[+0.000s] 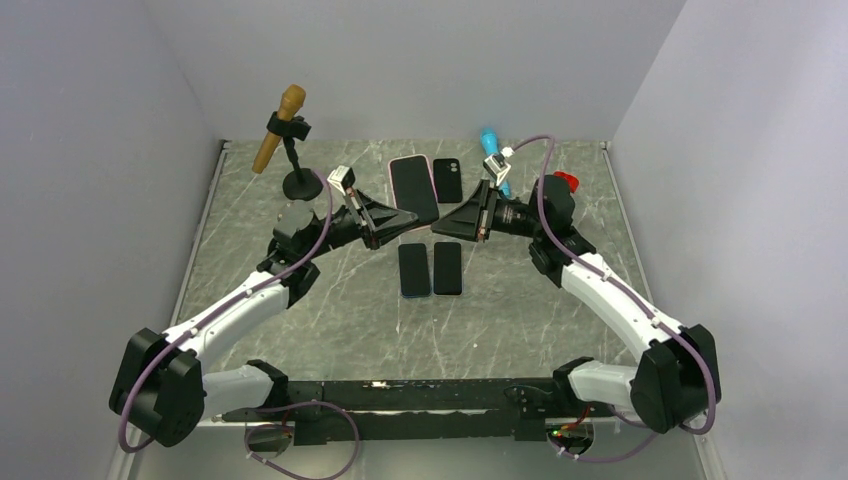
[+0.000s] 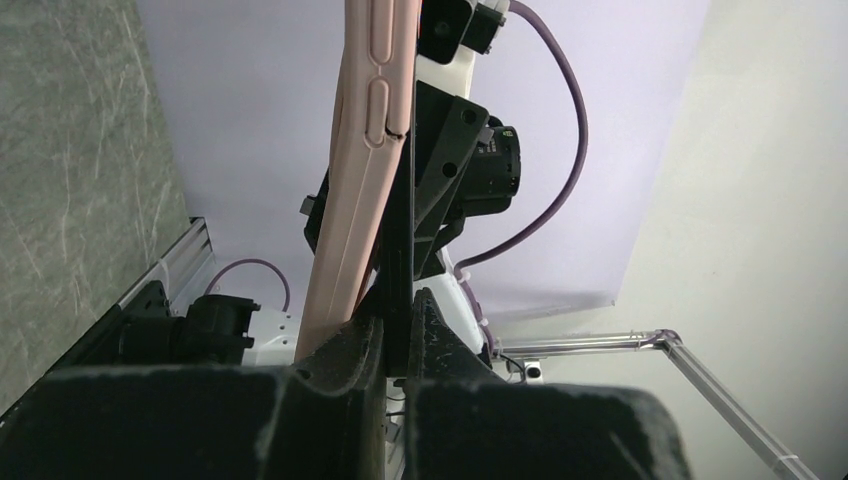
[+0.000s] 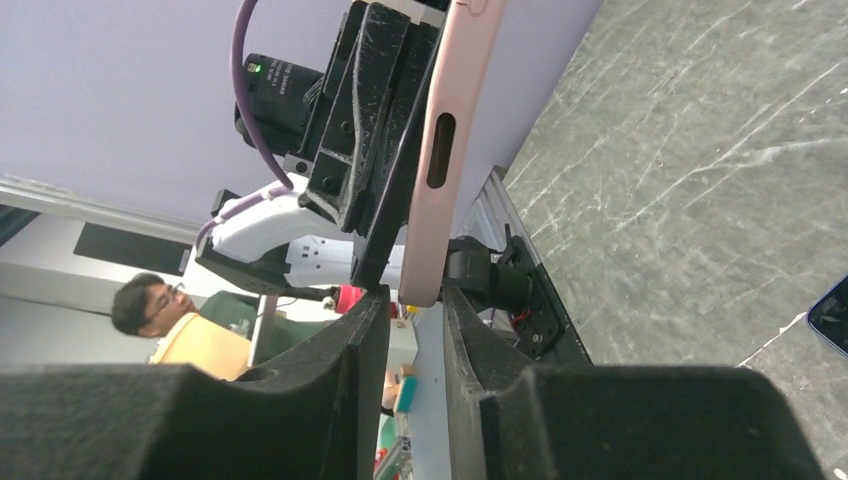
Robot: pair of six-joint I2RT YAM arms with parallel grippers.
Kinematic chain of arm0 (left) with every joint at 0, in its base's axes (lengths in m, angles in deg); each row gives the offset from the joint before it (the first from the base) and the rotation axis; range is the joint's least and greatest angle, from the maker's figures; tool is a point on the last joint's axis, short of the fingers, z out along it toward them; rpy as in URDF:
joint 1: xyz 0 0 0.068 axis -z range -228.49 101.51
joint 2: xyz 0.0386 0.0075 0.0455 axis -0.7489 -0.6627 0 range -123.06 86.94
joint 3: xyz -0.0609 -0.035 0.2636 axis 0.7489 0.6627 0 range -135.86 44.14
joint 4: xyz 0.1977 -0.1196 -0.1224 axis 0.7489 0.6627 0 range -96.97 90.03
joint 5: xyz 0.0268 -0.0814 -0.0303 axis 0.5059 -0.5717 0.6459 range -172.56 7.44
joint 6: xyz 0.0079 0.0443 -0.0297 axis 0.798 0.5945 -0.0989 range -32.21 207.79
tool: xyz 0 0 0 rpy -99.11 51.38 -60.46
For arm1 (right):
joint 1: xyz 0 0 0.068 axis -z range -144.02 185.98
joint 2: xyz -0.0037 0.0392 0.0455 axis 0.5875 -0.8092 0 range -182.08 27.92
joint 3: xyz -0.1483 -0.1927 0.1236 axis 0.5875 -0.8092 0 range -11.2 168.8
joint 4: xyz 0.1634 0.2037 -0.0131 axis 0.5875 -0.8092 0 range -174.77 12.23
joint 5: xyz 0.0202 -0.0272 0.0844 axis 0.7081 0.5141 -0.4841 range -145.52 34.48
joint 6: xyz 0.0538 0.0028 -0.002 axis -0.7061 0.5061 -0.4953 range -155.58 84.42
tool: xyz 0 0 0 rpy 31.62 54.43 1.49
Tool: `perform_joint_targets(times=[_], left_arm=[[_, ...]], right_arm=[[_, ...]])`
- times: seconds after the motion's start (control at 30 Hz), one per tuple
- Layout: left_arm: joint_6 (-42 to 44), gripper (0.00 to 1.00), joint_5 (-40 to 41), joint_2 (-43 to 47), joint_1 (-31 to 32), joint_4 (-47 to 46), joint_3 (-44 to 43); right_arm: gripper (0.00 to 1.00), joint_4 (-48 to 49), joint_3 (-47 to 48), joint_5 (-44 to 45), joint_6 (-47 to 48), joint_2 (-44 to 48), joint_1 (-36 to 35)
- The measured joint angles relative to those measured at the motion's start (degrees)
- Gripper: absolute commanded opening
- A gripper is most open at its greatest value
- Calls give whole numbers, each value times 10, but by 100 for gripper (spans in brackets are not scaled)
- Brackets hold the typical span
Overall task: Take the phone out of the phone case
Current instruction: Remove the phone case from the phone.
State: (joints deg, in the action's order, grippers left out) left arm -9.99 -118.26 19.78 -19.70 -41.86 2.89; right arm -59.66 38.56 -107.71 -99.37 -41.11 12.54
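Top external view: both arms reach inward and meet above the middle of the worktop (image 1: 330,300). Between them they hold the phone (image 1: 413,188) off the surface, dark screen up, with the pink rim of the phone case (image 1: 408,158) showing round it. The left end effector (image 1: 398,222) meets its near left edge and the right end effector (image 1: 443,223) its near right corner. Two dark handsets (image 1: 414,269) lie side by side on the worktop just in front of it, and a smaller black handset (image 1: 447,180) lies just beside it on the right. A microphone (image 1: 280,125) on a stand stands at the far left.

Left wrist view: the case is seen edge-on and runs upward. A thin dark slab, apparently the phone, lies along its right side. The left fingers (image 2: 345,355) are closed on that slab, while the pink side passes outside the left finger.

Right wrist view: the case's pink edge, with an oval slot, comes down into the narrow gap between the right fingers (image 3: 365,330), which are closing on its lower end. The other arm's black fingers press against the case's left side.
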Motion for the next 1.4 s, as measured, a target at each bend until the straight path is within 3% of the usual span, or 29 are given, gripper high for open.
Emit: perform_joint_targets(times=[0.23, 0.47, 0.87, 1.4], left_arm=[[-7, 0, 0, 0, -1, -4, 0], [-6, 0, 5, 5, -5, -2, 0], [11, 0, 57, 54, -21, 35, 18], [26, 0, 131, 129, -23, 74, 59]], right_arm=[[25, 33, 0, -8, -23, -22, 0], [1, 95, 3, -20, -64, -61, -4], [0, 143, 54, -6, -100, -140, -33], [0, 29, 163, 108, -67, -235, -94]])
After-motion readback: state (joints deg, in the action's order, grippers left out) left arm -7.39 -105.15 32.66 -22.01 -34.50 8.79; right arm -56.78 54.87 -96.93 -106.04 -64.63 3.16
